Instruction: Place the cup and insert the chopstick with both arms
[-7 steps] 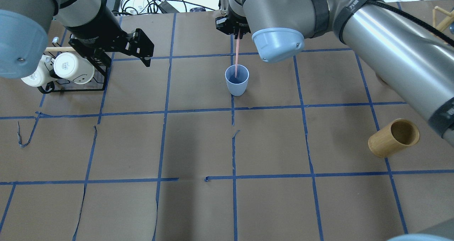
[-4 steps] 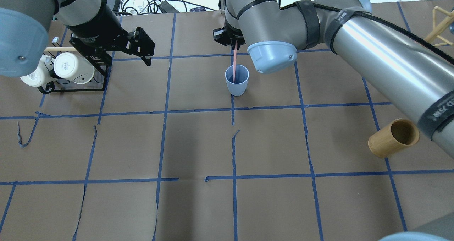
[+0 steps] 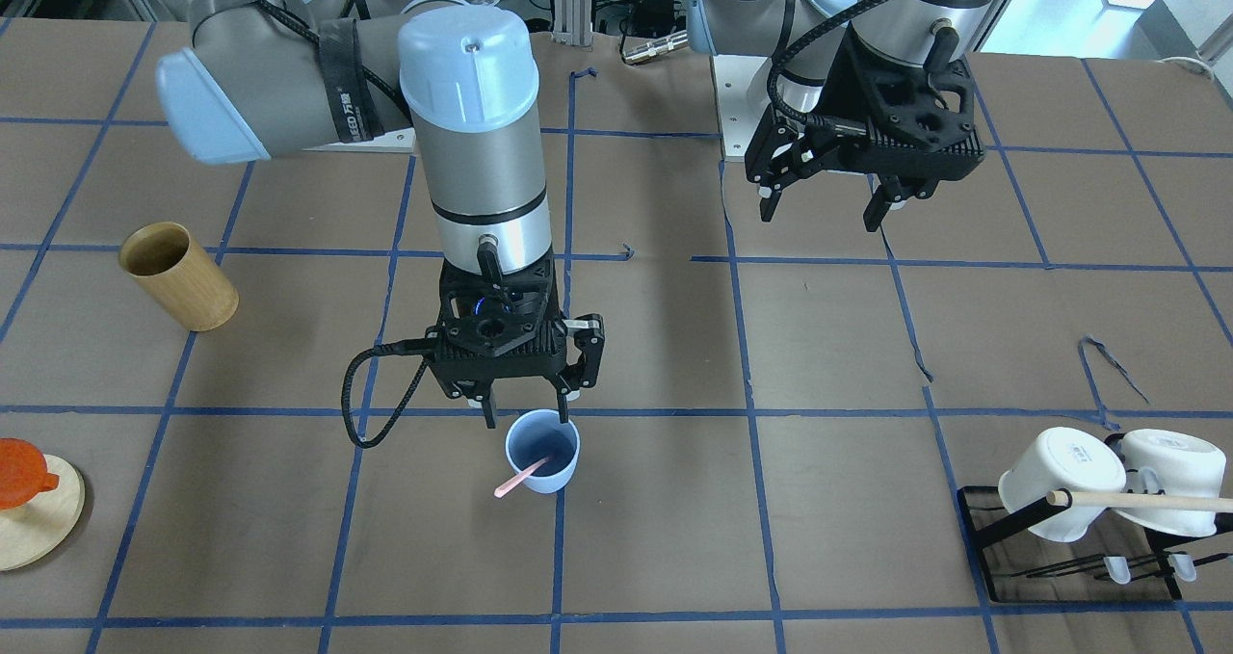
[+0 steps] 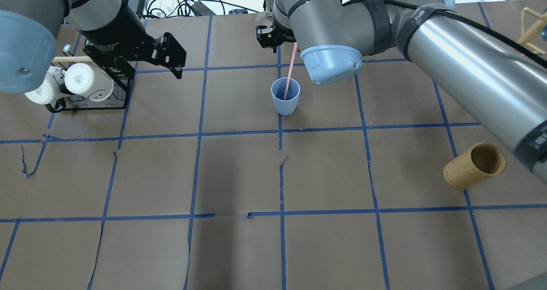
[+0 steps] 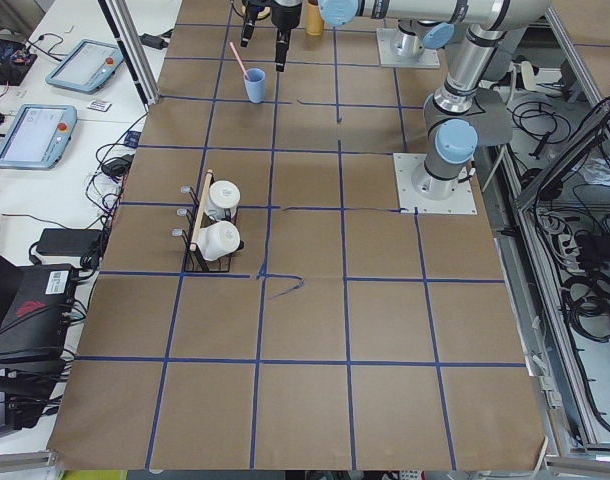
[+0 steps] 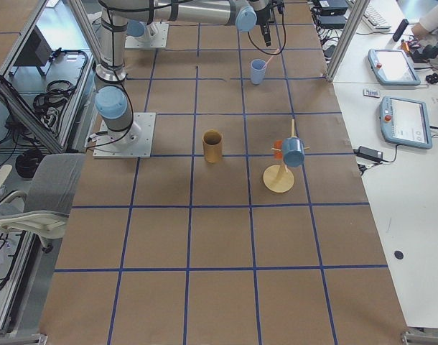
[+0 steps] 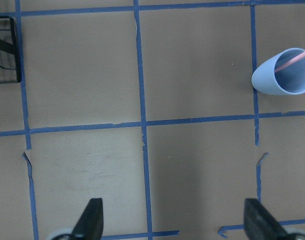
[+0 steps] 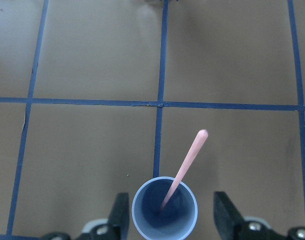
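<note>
1. Starting with the right end effector [image 3: 526, 415]: pointed down at a tilt, fingers spread wide apart, clamped on nothing.
2. Directly underneath it, the cup [image 3: 545, 468], standing upright on the brown counter [image 3: 867, 365], right beside a crossing of blue tape lines. From the right wrist view, framed between the two fingers with a gap on either side, so no contact as far as can be told.
3. Inside the cup, the chopstick [image 3: 521, 479]: lower end down at the bottom, upper part leaning on the rim and poking out on the side away from the robot's base. Top end loose in the air, not touching either finger.
4. Over to the left end effector [image 3: 821, 217]: also spread open and empty, hanging above bare counter. Well apart from the cup, off on the right end effector's left and nearer the robot's base. From the left wrist view, just taped counter straight below, with the cup and its pink stick off in the far upper corner.
5. Other bits lying around:
   - tan wooden cup [image 3: 179, 276], well off on the right end effector's right, nearer the base than the blue one
   - black wire rack [image 3: 992, 524] with two white mugs [image 3: 1060, 481] and a long wooden rod [image 3: 1146, 500] across it, far out past the left end effector on the operators' side
   - orange piece [image 3: 19, 476] on a round wooden stand, way out on the right end effector's right
</note>
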